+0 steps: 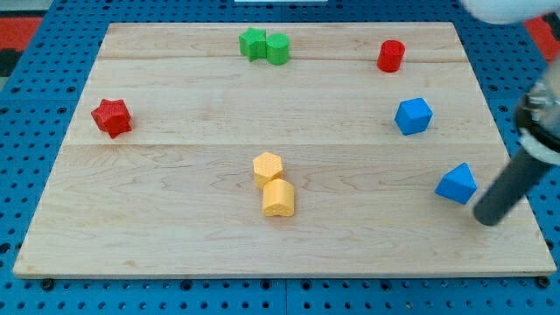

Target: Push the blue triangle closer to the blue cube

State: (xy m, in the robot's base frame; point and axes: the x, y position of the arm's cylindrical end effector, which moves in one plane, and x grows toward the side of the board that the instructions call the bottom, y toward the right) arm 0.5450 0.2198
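At the counter's (175, 236) right edge, my tip (486, 219) sits just right of and below the blue triangle (457, 184). It holds nothing. The triangle, a small wedge, lies below the blue cube (413, 115), apart from it.

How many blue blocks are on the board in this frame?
2. The blue cube sits right of the view's centre, mid-height. The blue triangle lies below it, toward the view's bottom right, just left of my tip. None appears hidden.

Blocks (413, 115) — two per colour, eight.
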